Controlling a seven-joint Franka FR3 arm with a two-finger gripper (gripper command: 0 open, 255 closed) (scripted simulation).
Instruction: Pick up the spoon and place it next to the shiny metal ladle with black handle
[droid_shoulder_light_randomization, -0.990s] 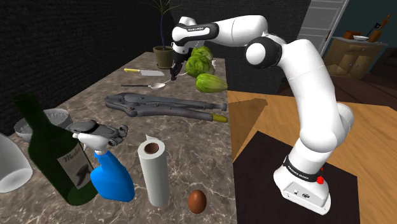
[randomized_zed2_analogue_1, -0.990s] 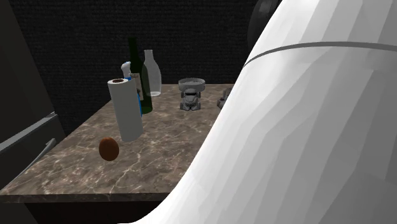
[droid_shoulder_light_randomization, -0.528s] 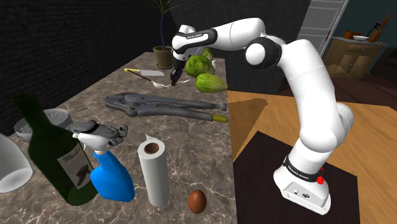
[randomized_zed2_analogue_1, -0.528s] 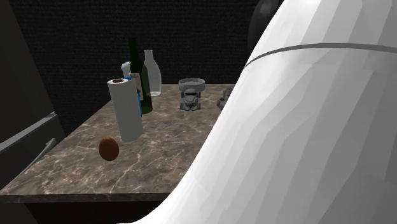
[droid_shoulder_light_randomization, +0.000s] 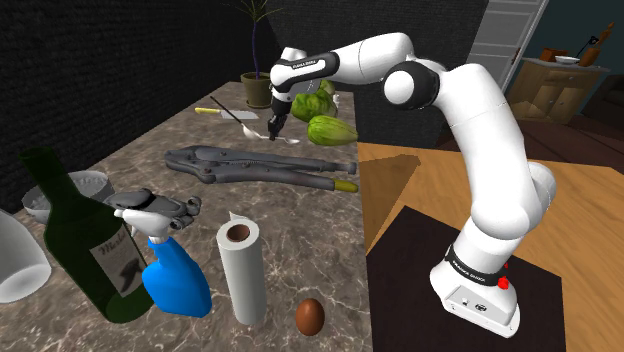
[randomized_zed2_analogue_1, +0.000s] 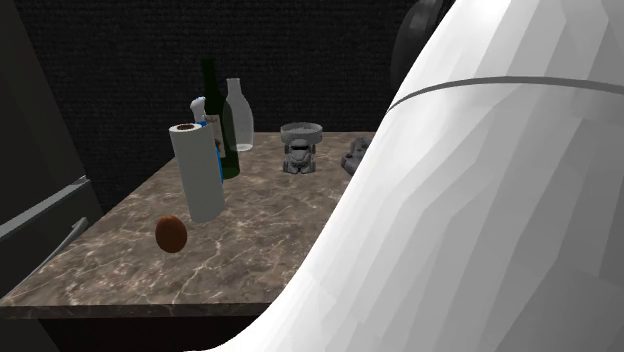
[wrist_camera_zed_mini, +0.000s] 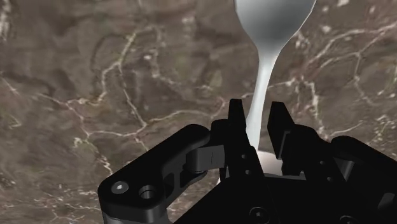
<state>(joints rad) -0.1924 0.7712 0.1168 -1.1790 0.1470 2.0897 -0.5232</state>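
Seeing the claw (droid_shoulder_light_randomization: 272, 127) at the far end of the marble desk (droid_shoulder_light_randomization: 300, 235), pointing down. It's just to the shoulder view's left of the green lettuce heads (droid_shoulder_light_randomization: 330, 130), beyond the grey pliers (droid_shoulder_light_randomization: 262, 166). On the wrist view it's partly open around the pale spoon (wrist_camera_zed_mini: 275, 19): handle between the fingers (wrist_camera_zed_mini: 235, 121), bowl sticking out ahead over the marble. I can't tell if the spoon is off the surface. Paper towel roll (droid_shoulder_light_randomization: 242, 270), blue spray bottle (droid_shoulder_light_randomization: 178, 280) and green bottle (droid_shoulder_light_randomization: 82, 240) stand at the near end, well apart from the claw.
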